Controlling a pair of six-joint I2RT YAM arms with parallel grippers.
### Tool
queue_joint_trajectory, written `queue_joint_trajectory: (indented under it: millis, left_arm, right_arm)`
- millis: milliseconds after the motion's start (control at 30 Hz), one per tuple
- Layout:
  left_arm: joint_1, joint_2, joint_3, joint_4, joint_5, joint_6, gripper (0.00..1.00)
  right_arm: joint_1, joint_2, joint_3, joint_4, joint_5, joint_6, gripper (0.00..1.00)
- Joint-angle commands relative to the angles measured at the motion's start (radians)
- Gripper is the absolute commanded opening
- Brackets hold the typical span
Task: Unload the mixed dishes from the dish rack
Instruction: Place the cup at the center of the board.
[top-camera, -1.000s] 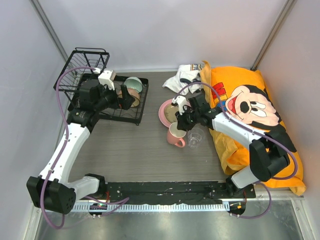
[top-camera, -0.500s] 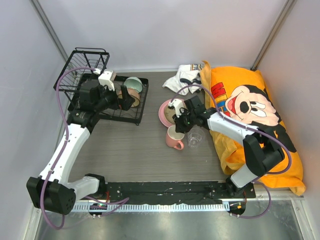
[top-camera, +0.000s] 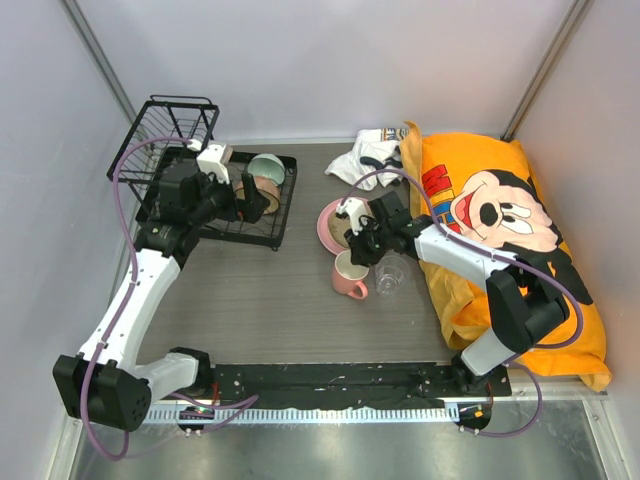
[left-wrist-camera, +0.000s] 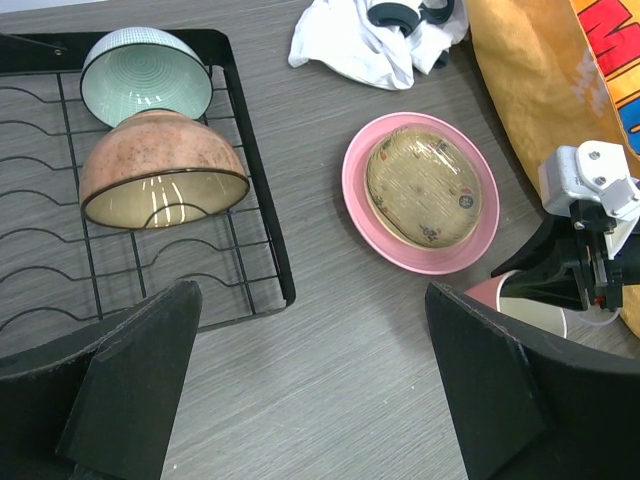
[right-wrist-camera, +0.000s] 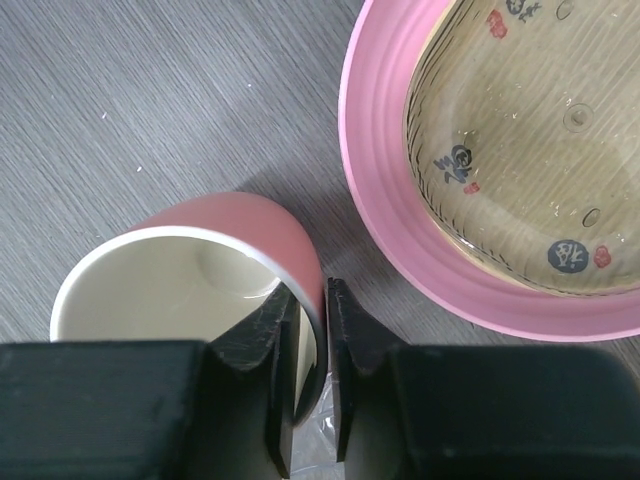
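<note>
The pink mug is by the pink plate, which holds the tan shallow dish. My right gripper is opening at the mug's rim, one finger inside and one outside. I cannot tell if the mug touches the table. The clear glass cup stands right of the mug. The black dish rack holds the mint-green bowl and a brown bowl, both on edge. My left gripper is open and empty, above the rack's right edge.
A white cloth lies at the back, and an orange Mickey Mouse cushion fills the right side. The rack's raised basket stands at the far left. Grey walls close in on both sides.
My right gripper moved a little down with the mug, and is still moving slowly. The left arm has hardly moved.
</note>
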Motion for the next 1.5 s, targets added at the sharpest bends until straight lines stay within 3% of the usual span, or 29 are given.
queue_joint_trajectory:
  millis: [0,967,1233,1467]
  left_arm:
    - [0.005,-0.035,-0.004,0.046,0.002,0.019,1.0]
    - [0.005,-0.008,0.008,0.035,-0.013,0.042,1.0]
    - [0.003,0.078,0.071,0.006,-0.048,0.094,1.0]
    - [-0.003,0.228,0.153,-0.022,-0.168,0.218,1.0]
  right_arm:
    - [0.006,-0.022,0.049,0.043,-0.017,-0.012,0.26]
    - [0.006,-0.148,0.046,0.025,-0.02,-0.016,0.63]
    - [0.006,-0.243,0.023,0.045,0.084,-0.022,0.64]
    - [0.003,-0.327,-0.037,0.152,0.239,-0.004,0.69]
